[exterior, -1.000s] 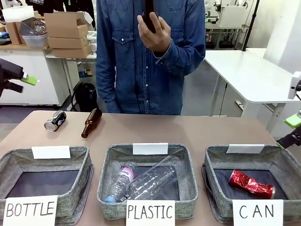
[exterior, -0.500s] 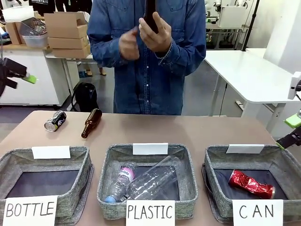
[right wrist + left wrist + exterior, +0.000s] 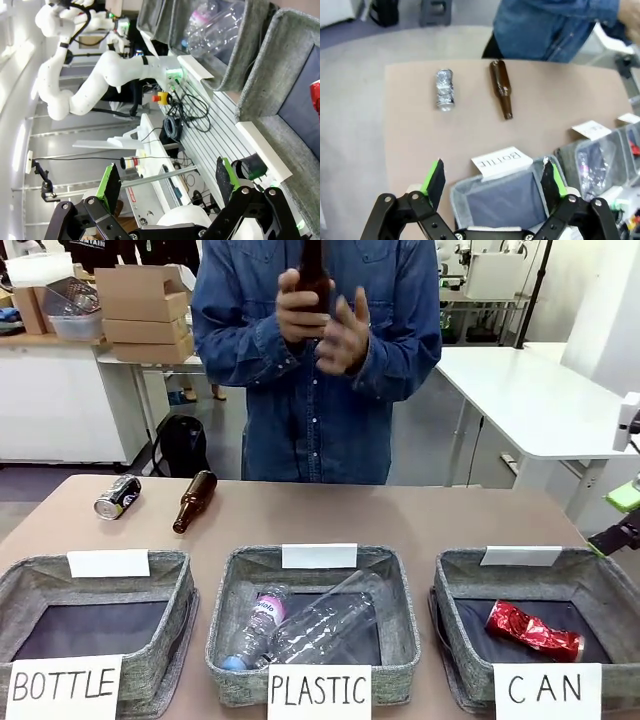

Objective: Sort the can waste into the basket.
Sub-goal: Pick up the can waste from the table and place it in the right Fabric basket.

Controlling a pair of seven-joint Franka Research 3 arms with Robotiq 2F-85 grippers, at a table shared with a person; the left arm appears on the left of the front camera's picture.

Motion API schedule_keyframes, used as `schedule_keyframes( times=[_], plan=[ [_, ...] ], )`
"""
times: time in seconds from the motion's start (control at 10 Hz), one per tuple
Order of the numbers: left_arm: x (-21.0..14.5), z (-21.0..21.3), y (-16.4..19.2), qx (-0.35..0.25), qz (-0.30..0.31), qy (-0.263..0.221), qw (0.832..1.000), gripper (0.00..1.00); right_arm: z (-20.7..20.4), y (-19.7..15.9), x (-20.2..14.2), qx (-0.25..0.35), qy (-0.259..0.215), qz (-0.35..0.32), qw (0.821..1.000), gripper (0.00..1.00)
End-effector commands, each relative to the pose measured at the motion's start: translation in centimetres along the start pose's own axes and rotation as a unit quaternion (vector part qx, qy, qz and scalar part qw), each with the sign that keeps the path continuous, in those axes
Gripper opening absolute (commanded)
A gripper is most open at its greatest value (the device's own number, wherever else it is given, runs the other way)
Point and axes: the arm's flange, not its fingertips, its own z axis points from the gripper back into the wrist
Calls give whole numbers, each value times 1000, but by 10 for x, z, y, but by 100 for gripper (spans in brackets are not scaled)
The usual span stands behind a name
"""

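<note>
The dented red can [image 3: 533, 630] is found lying inside the basket [image 3: 600, 585] signed "CAN" at the table's right end. The black can [image 3: 117, 497] is noted on its side on the bare table at the far left, near a brown glass bottle [image 3: 194, 501]. The left gripper [image 3: 494, 176] is held above the "BOTTLE" basket [image 3: 457, 200] with jaws spread wide, and the right gripper [image 3: 167, 177] is likewise spread, off the table's right side.

the front view is lit brightly and evenly, with soft shadows. the person's hands [image 3: 345, 335] are smeared by motion blur. glints are caught on the red can [image 3: 535, 630]. the left wrist view is rendered soft, the table [image 3: 420, 135] edges bowed by the lens.
</note>
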Motion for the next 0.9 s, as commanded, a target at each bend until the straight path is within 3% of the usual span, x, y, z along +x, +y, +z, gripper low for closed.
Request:
schedule_keyframes(
  times=[0.0, 0.1, 0.3, 0.6, 0.8],
  plan=[
    [6, -14, 4, -58, 9, 5, 998, 100, 2, -2, -3, -2, 6, 13, 1000, 100],
    [6, -19, 3, -75, 3, 21, 997, 100, 2, -2, -3, -2, 6, 13, 1000, 100],
    [-8, 35, 27, -113, 31, -46, 992, 100, 2, -2, -3, -2, 6, 13, 1000, 100],
    [-64, 130, 69, -99, 43, -99, 989, 100, 2, -2, -3, -2, 6, 13, 1000, 100],
    [-91, 146, 84, -86, 89, -120, 985, 100, 2, -2, -3, -2, 6, 13, 1000, 100]
  ],
)
